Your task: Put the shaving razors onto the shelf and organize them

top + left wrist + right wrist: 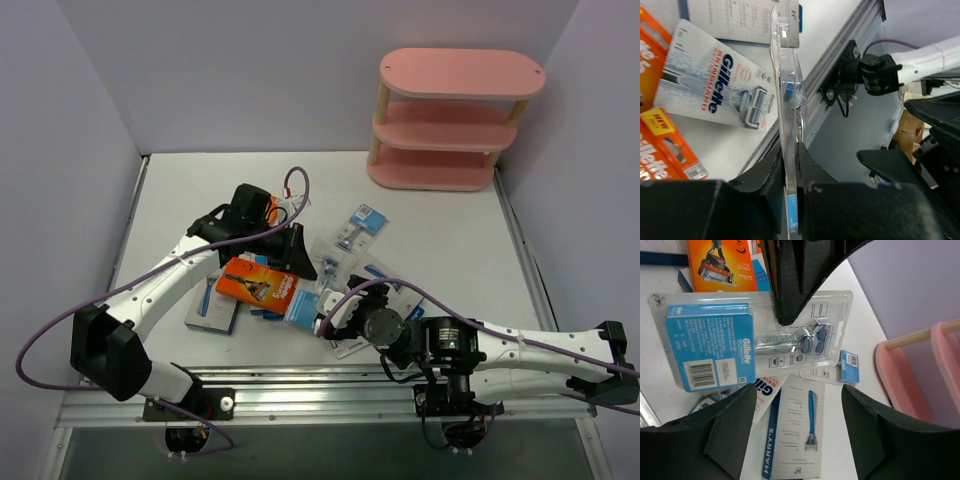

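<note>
— None of the razor packs on the shelf yet?
— None. I'm at pickup: left jaws clench a clear blister pack edge-on above the worktop; right jaws hang released over a Gillette card. Next I must pass the pack to my right jaws.

Bare table lies open before the shelf. Farther from it, razor packs, the left arm and the right arm crowd the way; a wall stands close behind.
</note>
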{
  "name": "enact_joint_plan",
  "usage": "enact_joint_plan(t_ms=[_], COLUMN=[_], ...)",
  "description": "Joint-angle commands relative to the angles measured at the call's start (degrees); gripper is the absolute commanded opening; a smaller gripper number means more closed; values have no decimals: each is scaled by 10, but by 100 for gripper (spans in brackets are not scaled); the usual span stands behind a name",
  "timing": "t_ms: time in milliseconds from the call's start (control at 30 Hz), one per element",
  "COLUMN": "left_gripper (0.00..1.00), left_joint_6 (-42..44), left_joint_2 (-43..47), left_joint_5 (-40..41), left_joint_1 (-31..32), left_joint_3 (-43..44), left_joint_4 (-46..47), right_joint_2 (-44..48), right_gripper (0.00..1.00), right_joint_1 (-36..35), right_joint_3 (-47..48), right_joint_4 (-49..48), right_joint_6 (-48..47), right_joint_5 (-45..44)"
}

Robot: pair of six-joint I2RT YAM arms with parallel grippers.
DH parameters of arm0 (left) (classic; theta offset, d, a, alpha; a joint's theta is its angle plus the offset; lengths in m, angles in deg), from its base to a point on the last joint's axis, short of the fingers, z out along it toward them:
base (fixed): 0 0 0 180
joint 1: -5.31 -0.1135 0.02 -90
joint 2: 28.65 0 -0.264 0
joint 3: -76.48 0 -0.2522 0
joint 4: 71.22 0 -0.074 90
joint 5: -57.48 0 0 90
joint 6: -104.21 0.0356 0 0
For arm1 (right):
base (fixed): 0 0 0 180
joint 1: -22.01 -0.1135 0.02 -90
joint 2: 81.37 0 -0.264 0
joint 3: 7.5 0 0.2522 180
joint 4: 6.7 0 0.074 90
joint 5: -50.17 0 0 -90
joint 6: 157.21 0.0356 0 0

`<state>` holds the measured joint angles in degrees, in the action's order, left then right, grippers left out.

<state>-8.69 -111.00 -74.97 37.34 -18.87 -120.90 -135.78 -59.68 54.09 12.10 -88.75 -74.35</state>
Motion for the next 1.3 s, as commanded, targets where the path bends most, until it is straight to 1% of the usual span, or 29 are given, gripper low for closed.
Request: enact_joint_plan(t_ms=[0, 133, 300, 533, 767, 933, 1133, 1267], left_gripper=[2, 2, 2, 2, 2, 2, 2, 2], left_joint_6=[-3, 0, 13, 29, 42, 51, 57, 52], left_joint_2=[9, 10, 3, 5, -4, -22, -39, -38], left_joint_5=[-38, -44, -61, -73, -83, -80, -78, -94], left_joint_1=[22, 47, 73, 87, 105, 120, 121, 121], left_joint_3=[43, 51, 64, 89, 101, 107, 115, 125], left_joint_4=[-20, -32, -49, -77, -89, -101, -110, -106], right_joint_2=[9, 19, 5, -12, -7, -7, -13, -24], right_gripper=[65, 67, 68, 68, 68, 65, 62, 61], right_joint_1=[-4, -5, -5, -5, -5, -7, -11, -12], right_joint_3=[-1, 7, 23, 38, 45, 57, 72, 70], right_joint_4=[-6, 11, 55, 112, 119, 118, 125, 134], right_joint_6=[-71, -100, -116, -126, -135, -145, -152, -152], right_joint_5=[-14, 13, 56, 97, 105, 100, 101, 119])
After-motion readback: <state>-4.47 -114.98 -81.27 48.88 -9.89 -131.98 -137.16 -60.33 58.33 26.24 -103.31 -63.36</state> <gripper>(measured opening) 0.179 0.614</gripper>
